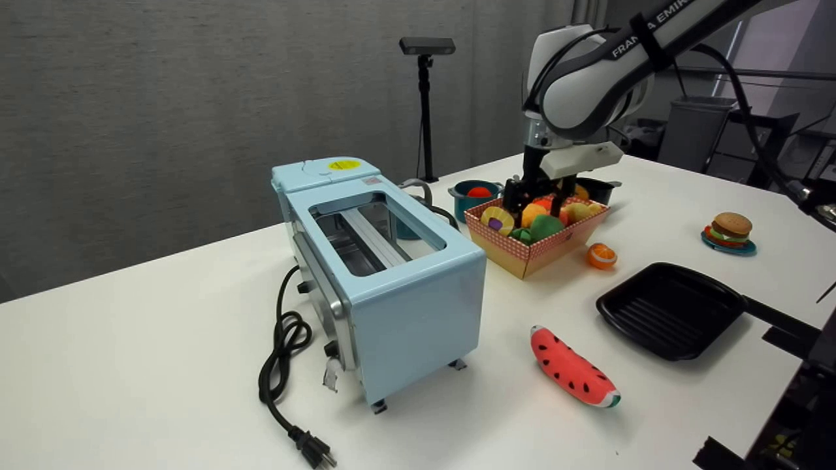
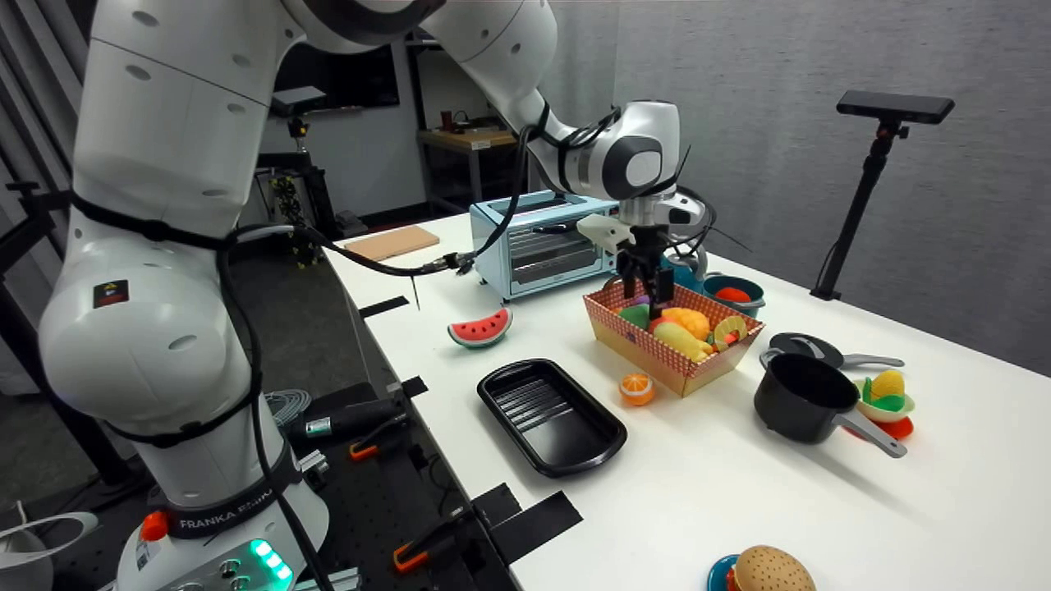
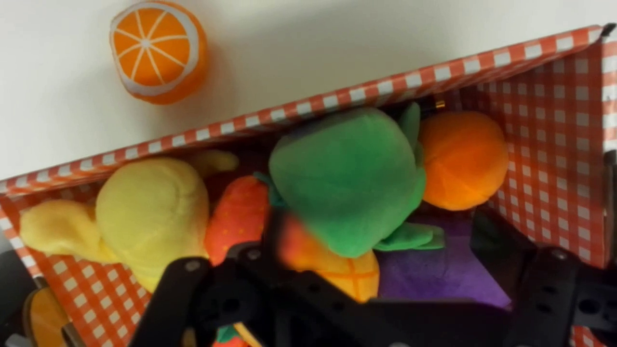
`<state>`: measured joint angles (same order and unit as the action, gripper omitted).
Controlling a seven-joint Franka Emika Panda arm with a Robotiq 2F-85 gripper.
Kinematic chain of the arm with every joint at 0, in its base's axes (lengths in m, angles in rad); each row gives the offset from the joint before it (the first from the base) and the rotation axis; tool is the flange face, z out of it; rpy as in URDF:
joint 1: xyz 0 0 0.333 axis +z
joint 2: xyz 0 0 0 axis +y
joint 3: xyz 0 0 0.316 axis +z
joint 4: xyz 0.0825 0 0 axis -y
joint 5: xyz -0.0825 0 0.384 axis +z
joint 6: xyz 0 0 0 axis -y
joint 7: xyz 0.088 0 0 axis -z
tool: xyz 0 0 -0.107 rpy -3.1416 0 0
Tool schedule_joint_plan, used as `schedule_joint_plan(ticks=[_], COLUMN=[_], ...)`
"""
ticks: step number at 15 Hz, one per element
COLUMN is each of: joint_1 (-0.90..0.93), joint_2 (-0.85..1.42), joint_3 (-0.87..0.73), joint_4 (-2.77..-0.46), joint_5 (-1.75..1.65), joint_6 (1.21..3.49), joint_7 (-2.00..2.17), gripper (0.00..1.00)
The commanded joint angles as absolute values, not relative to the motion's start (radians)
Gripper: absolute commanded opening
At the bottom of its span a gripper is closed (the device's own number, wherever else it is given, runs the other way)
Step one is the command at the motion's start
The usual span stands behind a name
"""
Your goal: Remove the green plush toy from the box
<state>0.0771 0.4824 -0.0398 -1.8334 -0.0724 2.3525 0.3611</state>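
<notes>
The box [image 1: 516, 261] is low and tan with a red-and-white checked rim. It shows in both exterior views [image 2: 657, 358] and, from above, in the wrist view [image 3: 356, 94]. The green plush toy [image 3: 344, 173], rounded with leaf-like flaps, lies in the box against one long wall. It shows partly in both exterior views [image 1: 546, 227] [image 2: 635, 315]. My gripper [image 3: 385, 241] is open and points down into the box. In the wrist view its fingers stand apart, with the toy's lower tip and leaf between them. Contact cannot be told. The gripper also shows in both exterior views [image 1: 535, 207] [image 2: 647, 294].
The box also holds a yellow pear [image 3: 152, 212], an orange toy [image 3: 462, 159], a strawberry [image 3: 238, 217] and a purple toy [image 3: 434, 270]. An orange half [image 2: 636, 389], black grill pan [image 2: 552, 417], watermelon slice [image 2: 480, 328], toaster [image 1: 418, 326] and saucepan [image 2: 805, 402] stand around it.
</notes>
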Motion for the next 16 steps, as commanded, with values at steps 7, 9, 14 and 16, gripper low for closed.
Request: schedule_joint_plan(ticks=[7,9,14,16], joint_1=[0.077,0.075,0.082,0.091], joint_2=[0.482,0.482,0.471,0.447], joint_3=[-0.05,-0.049,-0.052,-0.057], joint_4=[-1.838,-1.836,-1.839,-1.855], joint_5=[-0.049,-0.044,-0.054,-0.065], joint_6=[2.358,2.356,2.352,2.354], joint_7=[0.362,0.361,0.369,0.38], gripper=[0.2,0.05,0.02,0.02])
